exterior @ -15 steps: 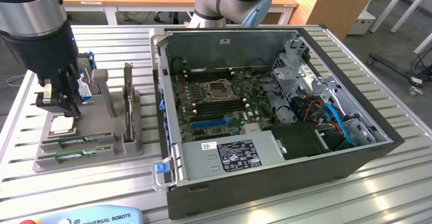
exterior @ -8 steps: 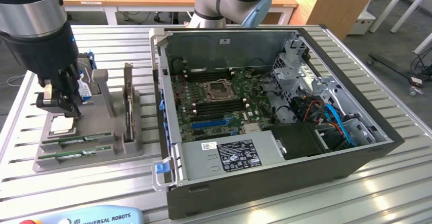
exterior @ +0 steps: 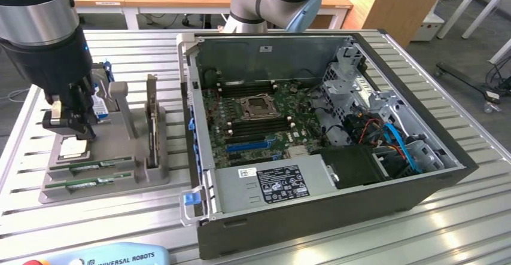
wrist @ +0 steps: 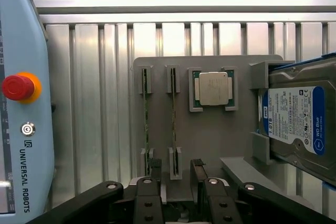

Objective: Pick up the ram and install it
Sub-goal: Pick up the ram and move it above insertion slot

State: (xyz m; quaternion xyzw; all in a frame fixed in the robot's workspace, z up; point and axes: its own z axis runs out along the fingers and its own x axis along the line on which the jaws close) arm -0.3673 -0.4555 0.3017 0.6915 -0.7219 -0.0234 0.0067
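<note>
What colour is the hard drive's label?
Hard drive label: blue and white, best in the wrist view.

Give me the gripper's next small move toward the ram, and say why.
Probably ease the open gripper straight down. In the wrist view the thin green ram stick nearer the square silver processor chip lines up between its fingers, standing on edge in the grey holder tray; the exterior view shows the gripper above the tray, holding nothing.
</note>
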